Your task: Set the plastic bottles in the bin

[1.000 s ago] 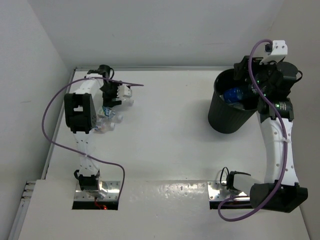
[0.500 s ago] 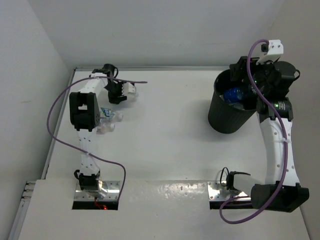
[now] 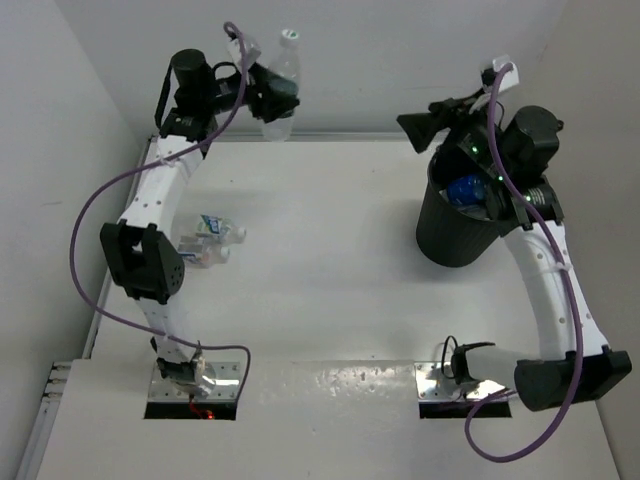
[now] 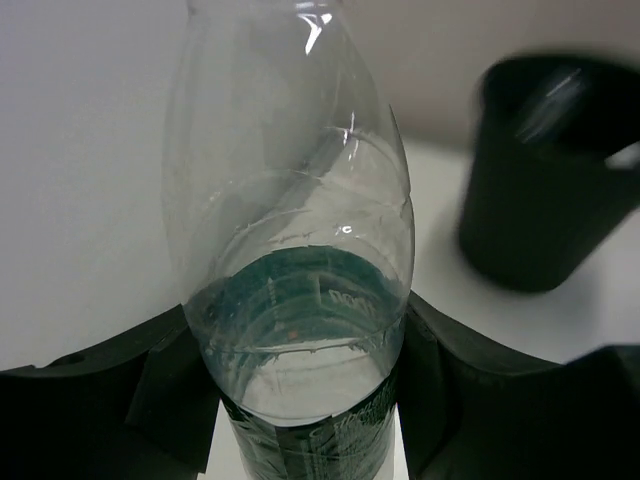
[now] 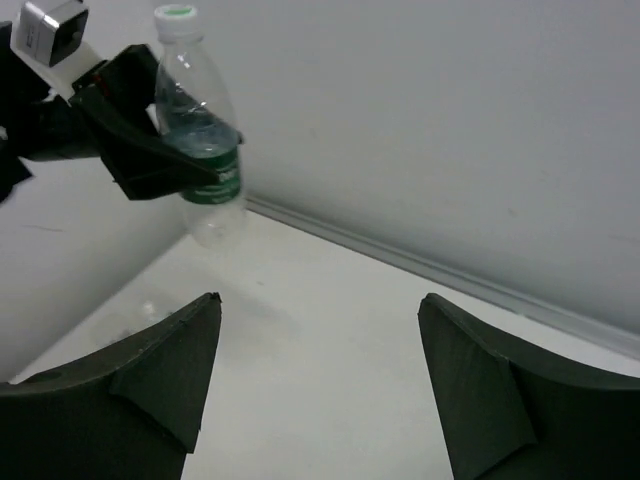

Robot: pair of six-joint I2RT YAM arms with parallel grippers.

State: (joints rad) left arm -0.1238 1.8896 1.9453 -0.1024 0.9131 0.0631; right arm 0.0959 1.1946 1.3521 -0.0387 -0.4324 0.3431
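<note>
High above the table's back left, my left gripper (image 3: 270, 100) is shut on a clear plastic bottle (image 3: 288, 62) with a green label and a white cap. In the left wrist view that bottle (image 4: 290, 200) fills the gap between the jaws (image 4: 305, 400). Two small bottles (image 3: 215, 229) (image 3: 204, 256) lie on the table at the left. The black bin (image 3: 455, 235) stands at the right with a blue-labelled bottle (image 3: 465, 188) inside. My right gripper (image 3: 412, 125) hovers by the bin's back left rim, open and empty (image 5: 320, 330), facing the held bottle (image 5: 200, 130).
White walls close the table at the back and on the left. The bin (image 4: 545, 180) shows at the right of the left wrist view. The purple cables hang from both arms. Bare tabletop lies between the loose bottles and the bin.
My left arm has closed on a bottle and lifted it from the table up toward the back wall. The right gripper swung out from over the bin to point left, its jaws a little narrower.
</note>
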